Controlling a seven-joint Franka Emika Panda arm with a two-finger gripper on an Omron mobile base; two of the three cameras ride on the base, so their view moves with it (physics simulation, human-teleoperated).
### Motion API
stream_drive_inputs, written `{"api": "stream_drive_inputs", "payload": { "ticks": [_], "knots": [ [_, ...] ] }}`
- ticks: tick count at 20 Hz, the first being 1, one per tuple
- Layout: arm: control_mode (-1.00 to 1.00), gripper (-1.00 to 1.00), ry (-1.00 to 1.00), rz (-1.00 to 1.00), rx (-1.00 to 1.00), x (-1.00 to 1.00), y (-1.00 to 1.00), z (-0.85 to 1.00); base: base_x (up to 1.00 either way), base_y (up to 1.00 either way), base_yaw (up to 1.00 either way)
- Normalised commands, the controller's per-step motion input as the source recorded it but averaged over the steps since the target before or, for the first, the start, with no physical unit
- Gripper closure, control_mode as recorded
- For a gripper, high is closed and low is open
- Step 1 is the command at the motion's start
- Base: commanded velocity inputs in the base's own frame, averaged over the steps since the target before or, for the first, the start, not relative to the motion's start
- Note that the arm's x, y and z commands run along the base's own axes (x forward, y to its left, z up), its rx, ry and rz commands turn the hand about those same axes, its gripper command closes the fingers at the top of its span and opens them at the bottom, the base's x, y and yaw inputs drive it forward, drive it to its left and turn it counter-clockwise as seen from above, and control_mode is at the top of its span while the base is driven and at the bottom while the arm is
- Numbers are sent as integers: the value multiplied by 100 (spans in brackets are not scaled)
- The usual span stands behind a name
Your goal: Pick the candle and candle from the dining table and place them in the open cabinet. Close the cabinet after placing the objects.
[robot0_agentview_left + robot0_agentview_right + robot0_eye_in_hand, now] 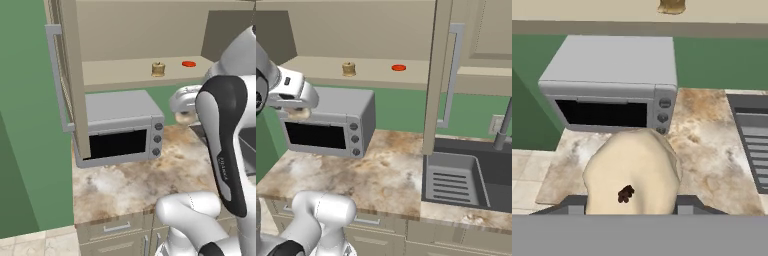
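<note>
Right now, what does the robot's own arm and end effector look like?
Glossy white rounded arm shells with a long black band at the joint, bearing small pale lettering. A bulbous white elbow sits low. The end effector has two small dark grey fingertips. No cables visible.

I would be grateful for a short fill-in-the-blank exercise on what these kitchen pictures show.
1. The golden-brown candle stands on the cabinet shelf beside a flat ___ disc.
2. The pincer is closed on the pale ___ candle.
3. The grey microwave sits directly ___ the shelf.
4. Both cabinet doors stand ___.

Missing words: red; cream; below; open
</note>
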Motion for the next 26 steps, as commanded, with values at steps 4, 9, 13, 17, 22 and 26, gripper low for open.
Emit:
{"api": "stream_drive_inputs", "payload": {
  "ticks": [4, 9, 13, 17, 22, 26],
  "knots": [
    [-100, 100, -5, 0, 3, 72, 7, 0, 0, 0, 0],
    [-100, 100, -11, 0, 1, 53, 12, 9, 0, 0, 0],
    [-100, 100, -20, 0, 1, 38, 16, 18, 0, 0, 0],
    [-100, 100, -11, 0, 3, 19, 15, 21, 0, 0, 0],
    [-100, 100, 0, 0, 1, 20, 15, 11, 0, 0, 0],
    [-100, 100, 0, 0, 0, 25, 25, 9, 0, 0, 0]
  ]
}}
